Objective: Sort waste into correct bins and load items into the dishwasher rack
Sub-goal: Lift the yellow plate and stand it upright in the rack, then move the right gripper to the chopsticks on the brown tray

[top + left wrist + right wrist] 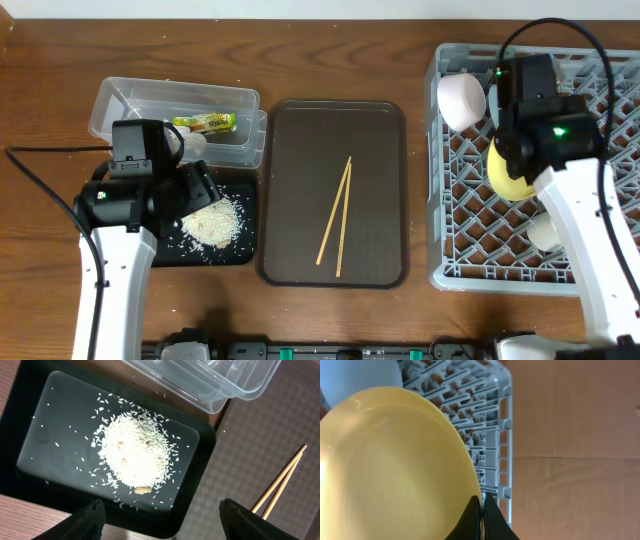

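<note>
We see left fingers (89, 521) wide, empty, over rice (135, 455) in black tray (35, 455); right fingers (471, 522) pinch yellow plate (385, 470) at 9 o'clock in rack (490, 435).

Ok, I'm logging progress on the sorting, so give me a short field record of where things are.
left gripper: open, above rice on black tray
right gripper: shut on yellow plate rim, over rack
clear tub: holds wrapper
chopsticks: on brown tray
white bowl: in rack
</note>
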Available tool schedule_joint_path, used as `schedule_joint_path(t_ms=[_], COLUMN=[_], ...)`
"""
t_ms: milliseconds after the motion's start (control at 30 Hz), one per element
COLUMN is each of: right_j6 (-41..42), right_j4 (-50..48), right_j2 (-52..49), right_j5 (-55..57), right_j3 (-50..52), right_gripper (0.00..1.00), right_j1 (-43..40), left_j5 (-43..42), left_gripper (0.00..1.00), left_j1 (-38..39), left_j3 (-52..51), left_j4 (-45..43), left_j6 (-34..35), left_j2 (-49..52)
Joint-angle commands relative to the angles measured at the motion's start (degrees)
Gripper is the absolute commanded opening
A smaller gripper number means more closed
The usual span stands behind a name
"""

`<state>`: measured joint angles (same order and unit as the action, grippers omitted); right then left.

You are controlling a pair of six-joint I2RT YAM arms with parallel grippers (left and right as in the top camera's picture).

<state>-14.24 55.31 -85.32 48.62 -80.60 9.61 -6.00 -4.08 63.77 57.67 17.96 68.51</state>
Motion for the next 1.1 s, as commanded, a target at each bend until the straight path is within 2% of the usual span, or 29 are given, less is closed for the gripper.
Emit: schedule_joint_path(t_ms=[0, 200, 300, 333, 367, 433, 533, 633, 733, 900, 1000, 1067], right_j6=[0.0, 4.9, 10.3, 12.1, 13.5, 15.9, 16.8, 16.8, 16.8, 18.8, 22.8, 26.3], right_j4=[0.4, 0.6, -0.2, -0.2, -0.2, -0.3, -0.9, -2.6, -5.5, -9.8, -9.7, -8.2], right_j2=[-2.4, -5.3, -5.5, -5.3, -5.2, -4.9, -3.8, -1.5, 2.3, 8.1, 8.5, 7.5], right_j5=[0.4, -7.9, -13.4, -14.9, -15.7, -16.1, -16.1, -16.2, -18.8, -36.0, -49.9, -54.1], right_j3=[0.2, 0.2, 0.2, 0.2, 0.2, 0.2, 0.1, -0.1, -0.3, -0.3, -0.3, -0.2], right_gripper=[0.01, 0.01, 0.01, 0.04, 0.17, 0.31, 0.34, 0.47, 0.53, 0.57, 0.57, 0.56], right_j1=[0.5, 2.6, 2.8, 2.8, 2.8, 2.8, 2.8, 2.8, 2.8, 2.8, 3.0, 3.9], left_j5=[0.5, 0.5, 0.5, 0.5, 0.5, 0.5, 0.5, 0.5, 0.5, 0.5, 0.5, 0.5], left_gripper=[0.76, 0.76, 0.76, 0.76, 0.76, 0.76, 0.76, 0.76, 0.76, 0.76, 0.76, 0.76], left_j1=[-0.2, -0.2, -0.2, -0.2, -0.2, -0.2, -0.2, -0.2, -0.2, -0.2, -0.2, -0.2], left_j3=[0.2, 0.2, 0.2, 0.2, 0.2, 0.2, 0.2, 0.2, 0.2, 0.2, 0.2, 0.2], left_j4=[0.2, 0.2, 0.2, 0.2, 0.2, 0.2, 0.2, 0.2, 0.2, 0.2, 0.2, 0.2], left_j6=[-0.1, -0.1, -0.1, -0.1, -0.1, -0.1, -0.1, -0.1, -0.1, -0.1, -0.1, -0.1], left_j2=[0.0, 0.0, 0.0, 0.0, 0.0, 0.0, 0.0, 0.0, 0.0, 0.0, 0.0, 0.0])
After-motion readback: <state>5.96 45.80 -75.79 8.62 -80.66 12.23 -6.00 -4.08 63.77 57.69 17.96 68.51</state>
